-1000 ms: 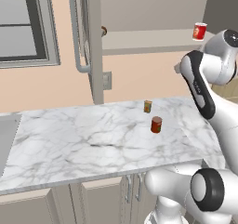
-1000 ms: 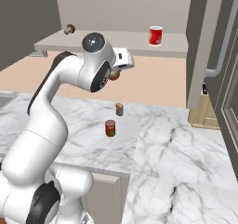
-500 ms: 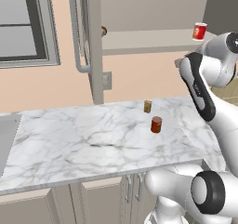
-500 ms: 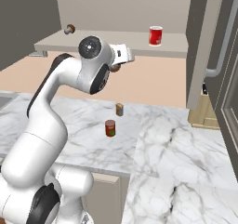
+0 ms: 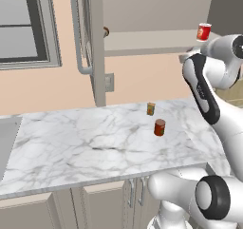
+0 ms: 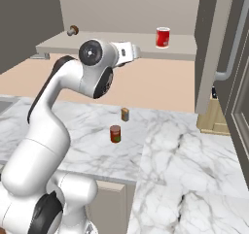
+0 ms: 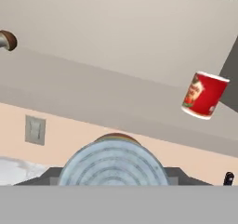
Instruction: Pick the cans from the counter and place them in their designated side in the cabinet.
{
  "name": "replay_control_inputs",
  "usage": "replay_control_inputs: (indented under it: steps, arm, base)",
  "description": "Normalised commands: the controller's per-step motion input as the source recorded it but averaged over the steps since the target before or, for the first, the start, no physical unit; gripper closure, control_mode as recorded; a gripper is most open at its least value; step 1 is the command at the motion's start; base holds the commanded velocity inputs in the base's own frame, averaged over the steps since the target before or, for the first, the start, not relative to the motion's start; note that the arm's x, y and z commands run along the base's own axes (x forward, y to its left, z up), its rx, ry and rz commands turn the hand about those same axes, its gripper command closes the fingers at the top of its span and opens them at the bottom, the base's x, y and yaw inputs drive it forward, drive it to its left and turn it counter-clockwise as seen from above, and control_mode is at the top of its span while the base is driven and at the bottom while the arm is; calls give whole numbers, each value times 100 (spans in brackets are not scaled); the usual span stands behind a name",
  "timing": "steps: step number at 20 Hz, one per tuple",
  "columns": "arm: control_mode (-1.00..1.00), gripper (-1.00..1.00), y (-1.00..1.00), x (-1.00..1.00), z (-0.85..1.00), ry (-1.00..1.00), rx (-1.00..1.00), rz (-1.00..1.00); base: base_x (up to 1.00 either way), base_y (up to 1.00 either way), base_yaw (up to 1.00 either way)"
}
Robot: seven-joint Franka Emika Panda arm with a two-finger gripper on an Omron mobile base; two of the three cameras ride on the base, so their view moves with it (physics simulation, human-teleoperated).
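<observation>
Below the cabinet shelf, the gripper grips a can.

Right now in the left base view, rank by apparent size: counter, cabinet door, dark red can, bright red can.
1. counter
2. cabinet door
3. dark red can and bright red can: they look about alike, and the shelf one sits farther off, so I won't rank them.

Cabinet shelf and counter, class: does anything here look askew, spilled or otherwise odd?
Nothing stands out. The bright red can stands upright on the cabinet shelf; its lean in the hand view comes from the rolled camera. Two cans, one dark red and one shorter, stand upright on the counter. Nothing is spilled.
</observation>
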Motion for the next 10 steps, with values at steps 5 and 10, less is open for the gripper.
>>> replay_control_inputs:
  steps: [5, 10]
  arm:
    - [-100, 100, -6, 12, 31, 0, 0, -1]
    - [-100, 100, -5, 13, 35, -2, 0, -2]
  base:
    - [0, 0, 0]
    - [0, 0, 0]
